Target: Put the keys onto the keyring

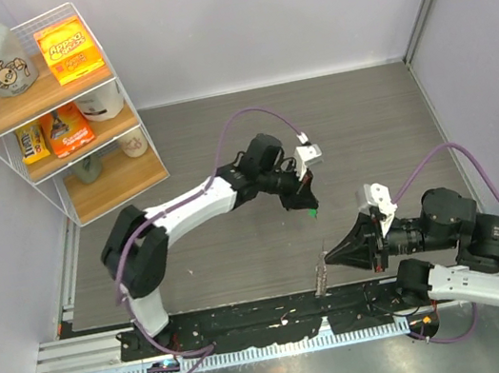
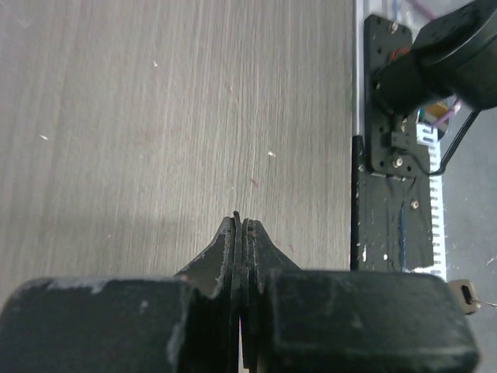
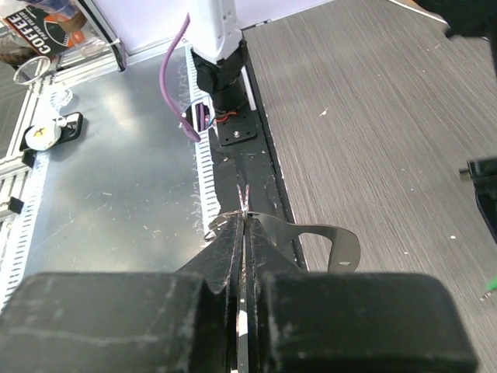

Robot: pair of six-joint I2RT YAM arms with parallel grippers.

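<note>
right wrist, right claw (image 3: 243, 221) closed on keyring (image 1: 321, 278), "coffee" label (image 3: 45, 36), left claw (image 2: 241, 221) closed, perhaps on key (image 1: 313, 214)

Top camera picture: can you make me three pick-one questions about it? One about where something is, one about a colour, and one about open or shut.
1. Where is the shelf?
A. at the far left
B. at the far right
C. between the two arms

2. What colour is the head of the key at the tip of the left gripper?
A. red
B. green
C. blue

3. How is the right gripper?
A. wide open
B. shut on the keyring
C. out of view

Answers:
1 A: the shelf stands at the far left side, away from both arms.
2 B: a bright green dot shows at that tip.
3 B: the wrist view shows its fingers pressed together, and the thin silvery keyring hangs from them.
</note>
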